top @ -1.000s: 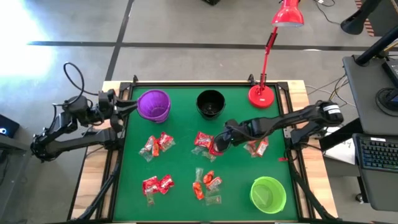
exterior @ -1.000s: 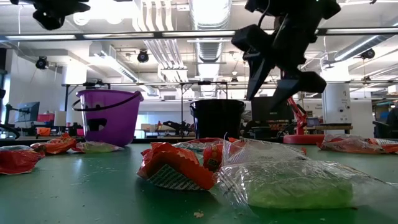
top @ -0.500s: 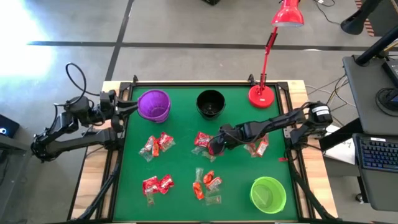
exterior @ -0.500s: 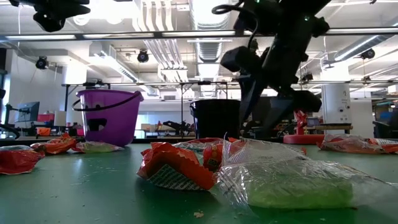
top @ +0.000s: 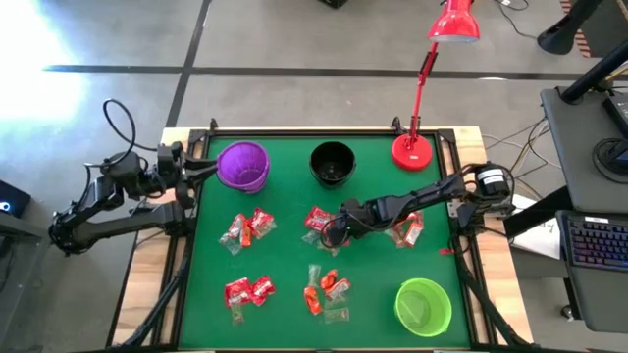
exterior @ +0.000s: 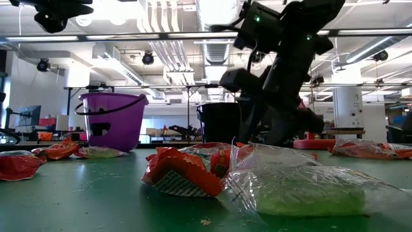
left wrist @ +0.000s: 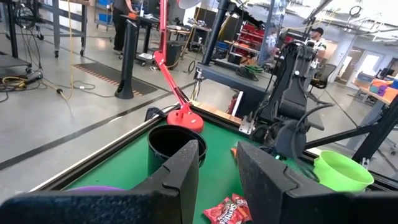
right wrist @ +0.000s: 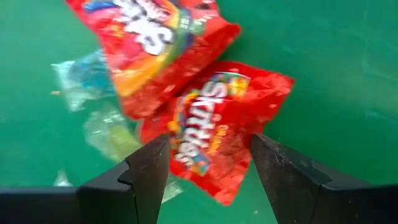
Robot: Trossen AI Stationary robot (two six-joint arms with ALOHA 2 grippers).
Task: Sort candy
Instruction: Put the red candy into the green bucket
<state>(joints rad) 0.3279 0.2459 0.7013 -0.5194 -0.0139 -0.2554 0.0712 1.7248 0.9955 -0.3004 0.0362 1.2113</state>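
Small red, orange-red and clear wrapped candy lies in several heaps on the green table. My right gripper (top: 333,234) hangs slanting down over the middle heap (top: 318,221). It is open, and its two fingers stand on either side of a red packet (right wrist: 214,127) that lies flat under another red packet (right wrist: 149,43); I see no touch. My left gripper (left wrist: 217,180) waits at the table's far left corner beside the purple cup (top: 242,165), open, with nothing between its fingers.
A black cup (top: 332,163) stands at the far middle and a green cup (top: 423,305) at the near right. A red desk lamp (top: 413,149) stands at the far right. Other candy heaps lie at the left (top: 245,228), near left (top: 247,291), near middle (top: 325,289) and right (top: 405,231).
My right gripper has come down and moved toward the table's left edge, closing in on the middle candy heap. Its fingers have stayed open. The candy has not moved.
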